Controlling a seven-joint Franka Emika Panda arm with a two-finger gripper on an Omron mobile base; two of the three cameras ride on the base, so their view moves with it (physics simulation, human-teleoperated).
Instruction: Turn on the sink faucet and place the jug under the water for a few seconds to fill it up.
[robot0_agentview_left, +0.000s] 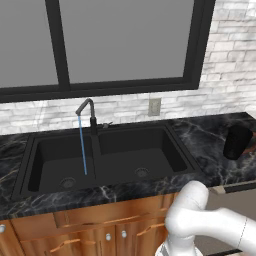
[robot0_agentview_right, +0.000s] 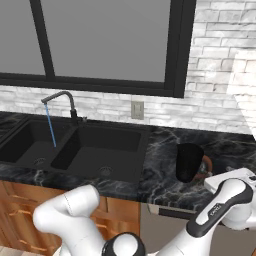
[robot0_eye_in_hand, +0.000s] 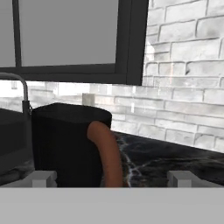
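The sink faucet (robot0_agentview_left: 86, 111) (robot0_agentview_right: 60, 100) is running: a thin blue stream of water (robot0_agentview_left: 83, 150) (robot0_agentview_right: 50, 127) falls into the left basin of the black sink (robot0_agentview_left: 145, 150) (robot0_agentview_right: 110, 142). The black jug (robot0_agentview_left: 237, 142) (robot0_agentview_right: 189, 162) (robot0_eye_in_hand: 61, 144) stands upright on the counter to the right of the sink. Its reddish-brown handle (robot0_eye_in_hand: 107, 153) faces my hand. My gripper (robot0_eye_in_hand: 112, 179) is open just in front of the jug, its two fingertips (robot0_eye_in_hand: 43, 178) spread wide to either side of the handle, gripping nothing. The faucet (robot0_eye_in_hand: 19, 87) shows behind the jug in the hand view.
Dark marble counter (robot0_agentview_left: 215, 135) (robot0_agentview_right: 235, 147) runs around the sink, backed by a white brick wall with an outlet (robot0_agentview_left: 154, 106) (robot0_agentview_right: 137, 110) and a large dark-framed window (robot0_agentview_left: 125, 40). Wooden cabinet doors (robot0_agentview_left: 100, 225) sit below the counter's front edge.
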